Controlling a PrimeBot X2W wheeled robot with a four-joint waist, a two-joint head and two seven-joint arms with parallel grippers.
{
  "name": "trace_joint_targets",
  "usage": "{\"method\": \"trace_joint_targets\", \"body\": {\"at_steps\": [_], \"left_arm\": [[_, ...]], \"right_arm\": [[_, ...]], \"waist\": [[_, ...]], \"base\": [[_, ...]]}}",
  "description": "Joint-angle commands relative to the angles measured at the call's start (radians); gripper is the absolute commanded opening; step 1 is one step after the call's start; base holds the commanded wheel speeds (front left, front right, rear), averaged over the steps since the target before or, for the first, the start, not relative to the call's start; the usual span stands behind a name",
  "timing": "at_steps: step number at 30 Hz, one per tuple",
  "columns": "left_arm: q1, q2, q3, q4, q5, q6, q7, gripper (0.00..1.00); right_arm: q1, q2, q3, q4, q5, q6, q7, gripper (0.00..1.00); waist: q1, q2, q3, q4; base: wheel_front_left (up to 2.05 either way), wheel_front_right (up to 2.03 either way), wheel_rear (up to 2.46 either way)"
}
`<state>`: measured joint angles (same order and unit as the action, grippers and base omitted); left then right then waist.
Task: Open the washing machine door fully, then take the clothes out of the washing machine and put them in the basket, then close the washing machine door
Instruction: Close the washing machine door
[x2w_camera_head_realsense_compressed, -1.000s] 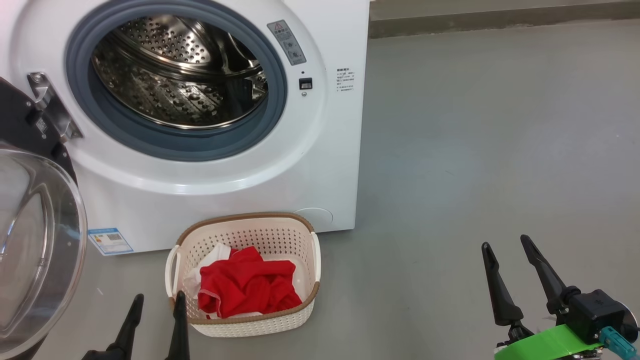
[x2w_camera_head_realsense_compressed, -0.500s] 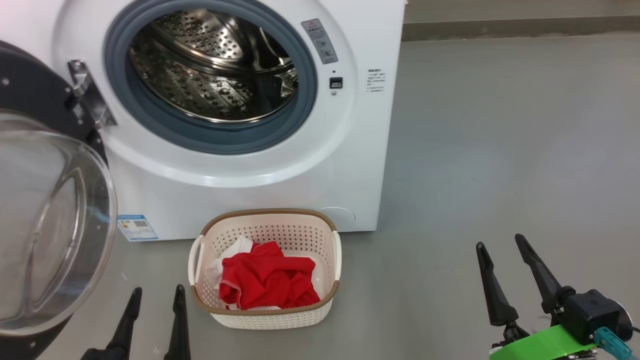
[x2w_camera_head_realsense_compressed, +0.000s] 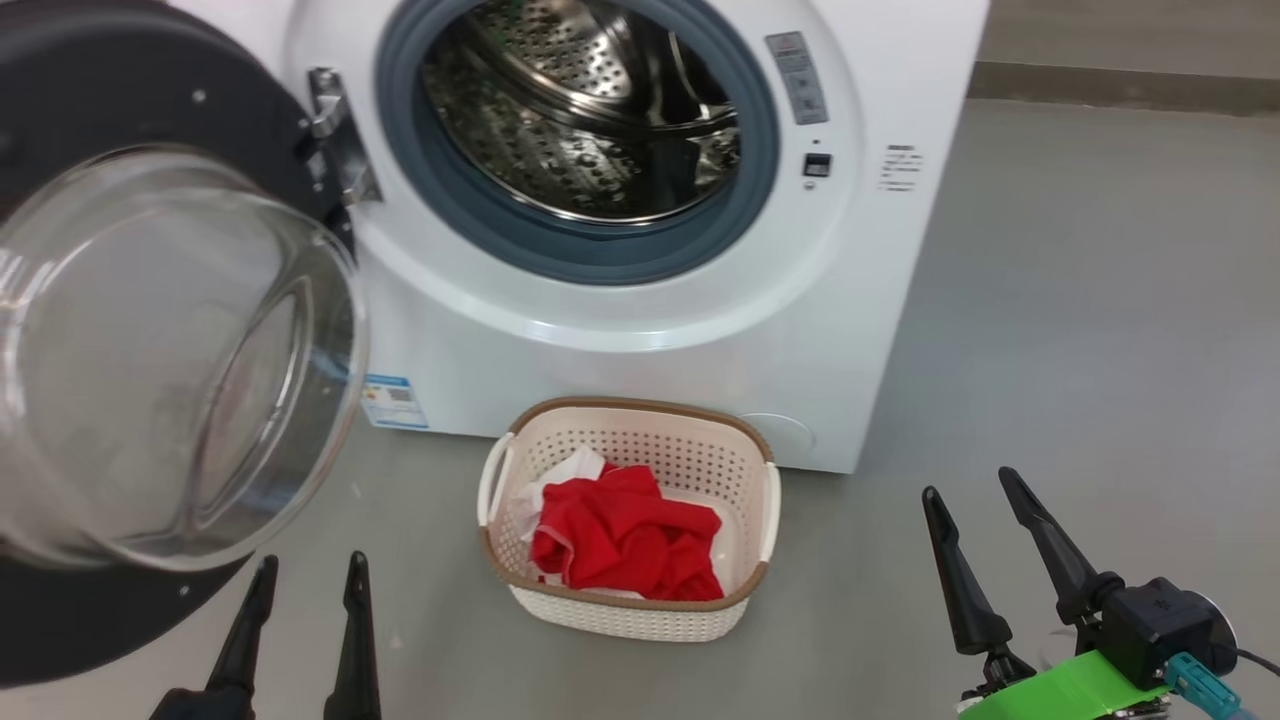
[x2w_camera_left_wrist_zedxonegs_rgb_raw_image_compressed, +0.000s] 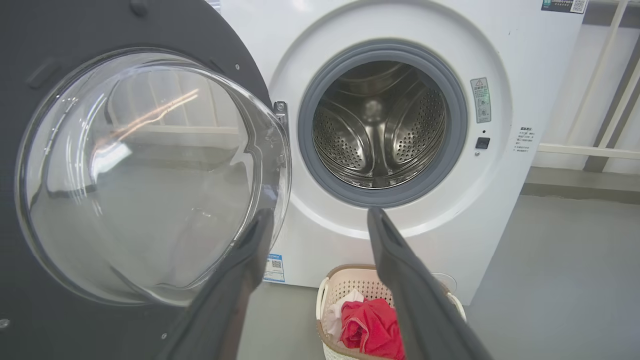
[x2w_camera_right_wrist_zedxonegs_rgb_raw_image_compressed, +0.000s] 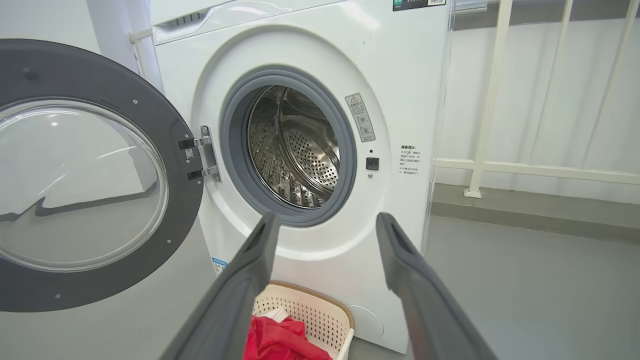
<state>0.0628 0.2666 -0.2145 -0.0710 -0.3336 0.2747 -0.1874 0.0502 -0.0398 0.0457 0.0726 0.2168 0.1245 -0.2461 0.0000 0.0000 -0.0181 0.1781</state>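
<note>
The white washing machine (x2w_camera_head_realsense_compressed: 640, 330) stands with its door (x2w_camera_head_realsense_compressed: 150, 350) swung wide open to the left, glass bowl facing me. Its steel drum (x2w_camera_head_realsense_compressed: 590, 110) looks bare inside. On the floor in front sits the cream basket (x2w_camera_head_realsense_compressed: 628, 612), holding the red clothes (x2w_camera_head_realsense_compressed: 625, 540) with some white trim. My left gripper (x2w_camera_head_realsense_compressed: 305, 570) is open at the lower left, below the door and left of the basket. Open too, my right gripper (x2w_camera_head_realsense_compressed: 970, 485) hangs at the lower right, well clear of the basket. The door (x2w_camera_left_wrist_zedxonegs_rgb_raw_image_compressed: 140, 175), drum (x2w_camera_left_wrist_zedxonegs_rgb_raw_image_compressed: 380, 130), basket (x2w_camera_left_wrist_zedxonegs_rgb_raw_image_compressed: 332, 290) and clothes (x2w_camera_left_wrist_zedxonegs_rgb_raw_image_compressed: 367, 325) show past the left gripper (x2w_camera_left_wrist_zedxonegs_rgb_raw_image_compressed: 320, 217). Past the right gripper (x2w_camera_right_wrist_zedxonegs_rgb_raw_image_compressed: 325, 220) I see the door (x2w_camera_right_wrist_zedxonegs_rgb_raw_image_compressed: 75, 175) and basket (x2w_camera_right_wrist_zedxonegs_rgb_raw_image_compressed: 310, 310).
Grey floor (x2w_camera_head_realsense_compressed: 1080, 320) spreads to the right of the machine. A white railing (x2w_camera_right_wrist_zedxonegs_rgb_raw_image_compressed: 500, 100) and pale wall stand behind it on the right. The open door takes up the space at the left.
The head camera has swung left, so machine, basket and door sit further right in the picture. Both grippers stay open and hold nothing; the clothes lie unmoved in the basket.
</note>
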Motion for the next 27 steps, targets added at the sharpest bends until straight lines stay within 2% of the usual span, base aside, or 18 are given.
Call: {"method": "trace_joint_targets", "body": {"at_steps": [1, 16, 27], "left_arm": [[-0.023, 0.023, 0.037, -0.034, 0.009, 0.013, 0.002, 1.00], [-0.011, 0.041, 0.051, -0.069, 0.024, 0.056, 0.029, 1.00], [-0.008, 0.043, 0.054, -0.075, 0.034, 0.078, 0.022, 1.00]], "right_arm": [[-0.055, -0.010, 0.026, -0.029, 0.001, 0.006, -0.005, 1.00], [-0.060, -0.010, 0.049, -0.039, 0.000, 0.006, -0.003, 1.00], [-0.057, -0.010, 0.049, -0.047, -0.012, 0.006, 0.010, 1.00]], "waist": [[0.0000, 0.0000, 0.002, 0.064], [0.0000, 0.0000, 0.003, 0.245], [0.0000, 0.0000, 0.003, 0.298]], "base": [[0.00, 0.00, 0.00], [0.00, 0.00, 0.00], [0.00, 0.00, 0.00]]}}
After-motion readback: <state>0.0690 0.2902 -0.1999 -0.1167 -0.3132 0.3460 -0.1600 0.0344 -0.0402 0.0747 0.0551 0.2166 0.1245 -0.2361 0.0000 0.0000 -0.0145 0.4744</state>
